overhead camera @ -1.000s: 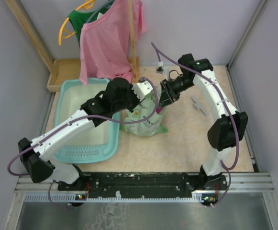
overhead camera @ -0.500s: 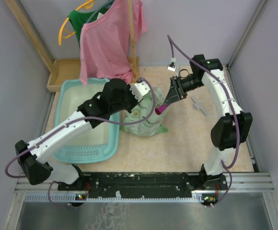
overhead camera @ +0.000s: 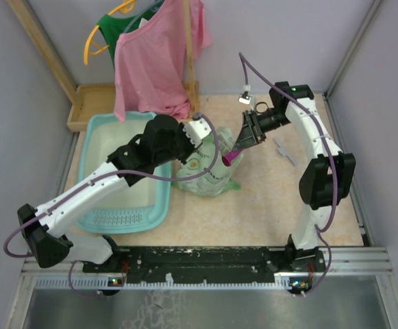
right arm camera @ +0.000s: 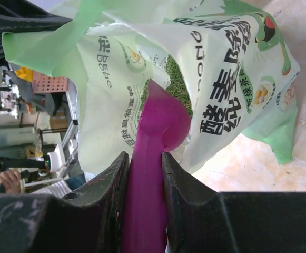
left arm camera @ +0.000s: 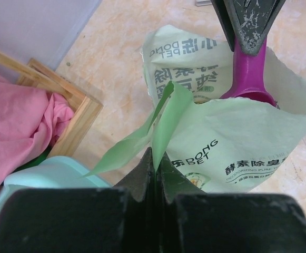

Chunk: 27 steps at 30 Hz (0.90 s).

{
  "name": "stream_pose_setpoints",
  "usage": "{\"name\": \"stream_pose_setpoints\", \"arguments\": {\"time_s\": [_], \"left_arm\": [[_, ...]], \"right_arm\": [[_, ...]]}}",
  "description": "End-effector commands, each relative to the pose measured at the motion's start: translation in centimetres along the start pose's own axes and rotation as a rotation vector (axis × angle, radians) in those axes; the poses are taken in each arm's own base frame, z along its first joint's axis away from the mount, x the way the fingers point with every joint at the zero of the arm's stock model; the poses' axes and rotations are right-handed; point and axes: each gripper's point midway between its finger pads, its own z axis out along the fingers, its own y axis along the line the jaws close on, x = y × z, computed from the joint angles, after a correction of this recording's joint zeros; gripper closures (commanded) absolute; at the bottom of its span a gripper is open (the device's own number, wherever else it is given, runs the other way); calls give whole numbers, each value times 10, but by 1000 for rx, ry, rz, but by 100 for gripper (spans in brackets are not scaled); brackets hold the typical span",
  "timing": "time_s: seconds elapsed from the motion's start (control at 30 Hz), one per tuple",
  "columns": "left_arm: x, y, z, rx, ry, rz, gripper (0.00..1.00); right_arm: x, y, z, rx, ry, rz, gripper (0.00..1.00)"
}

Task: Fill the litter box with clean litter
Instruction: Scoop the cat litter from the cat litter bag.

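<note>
Top view, step: scooping. The left gripper [overhead camera: 200, 132] pinches the bag [overhead camera: 209, 171] rim; the right gripper [overhead camera: 242, 142] holds the scoop [overhead camera: 230, 157] at the bag mouth. The litter box [overhead camera: 94, 144] lies left of the bag, touching it.
Left wrist: jaws closed flat on the bag's green flap [left arm camera: 158, 129], holding the mouth up.
Right wrist: jaws clamp the scoop handle; the bowl reaches the litter [right arm camera: 176, 87] inside the bag.
Next: judged, dig, lift level, carry left over the box.
</note>
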Motion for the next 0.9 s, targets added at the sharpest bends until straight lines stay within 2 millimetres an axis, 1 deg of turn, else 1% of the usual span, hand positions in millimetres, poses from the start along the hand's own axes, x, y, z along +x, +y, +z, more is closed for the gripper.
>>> {"name": "stream_pose_setpoints", "arguments": {"time_s": [0.0, 0.17, 0.47, 0.63, 0.77, 0.87], "left_arm": [[-62, 21, -26, -76, -223, -26, 100], [-64, 20, -29, -75, -230, -33, 100], [-64, 17, -38, -65, -241, -57, 100], [-66, 18, -41, -73, -248, -62, 100], [-65, 20, -44, -82, -247, -65, 100], [-64, 20, -44, -85, -245, -67, 100]], "right_arm": [[-15, 16, -9, -58, -57, -5, 100], [-24, 16, -14, -46, -77, -32, 100], [-39, 3, -27, -23, -118, -41, 100], [-46, -2, -29, -25, -130, -46, 100], [-52, -6, -37, -35, -159, -31, 100], [-54, -3, -42, -57, -184, -17, 100]]}}
